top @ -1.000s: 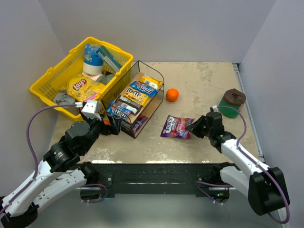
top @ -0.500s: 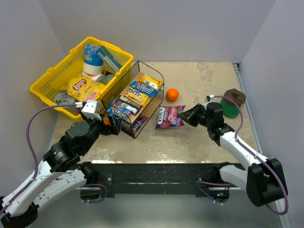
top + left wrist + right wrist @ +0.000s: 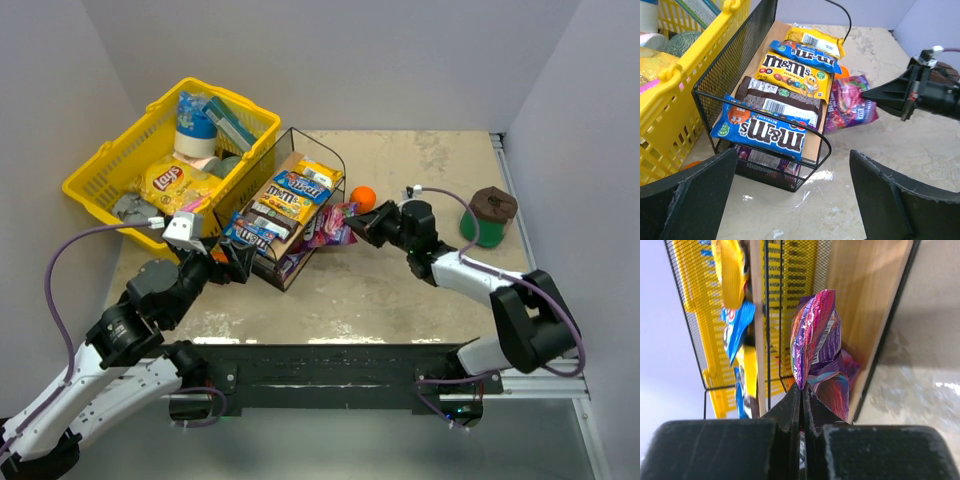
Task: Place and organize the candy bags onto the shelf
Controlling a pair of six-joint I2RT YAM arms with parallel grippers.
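Observation:
The shelf (image 3: 342, 163) is a black wire rack with a slanted wooden board (image 3: 875, 300). Several candy bags lie in a row on its top tier: a blue M&M's bag (image 3: 765, 131), a brown one (image 3: 777, 100) and a yellow M&M's bag (image 3: 790, 72) among them. A purple packet (image 3: 767, 159) shows on the lower tier. My right gripper (image 3: 363, 225) is shut on the edge of a purple-pink candy bag (image 3: 333, 226), held on edge (image 3: 815, 335) at the shelf's right side, level with the lower tier. My left gripper (image 3: 790, 200) hangs open and empty before the shelf's near corner.
A yellow shopping basket (image 3: 100, 165) with a Lay's bag (image 3: 175, 183) and other goods stands left of the shelf, touching it. An orange (image 3: 363, 198) sits just behind my right gripper. A green tub with a brown lid (image 3: 488, 213) stands at the right.
My right gripper has carried the purple-pink bag leftward from the table's middle up to the shelf's right side. The left arm shifted only slightly and stays open.

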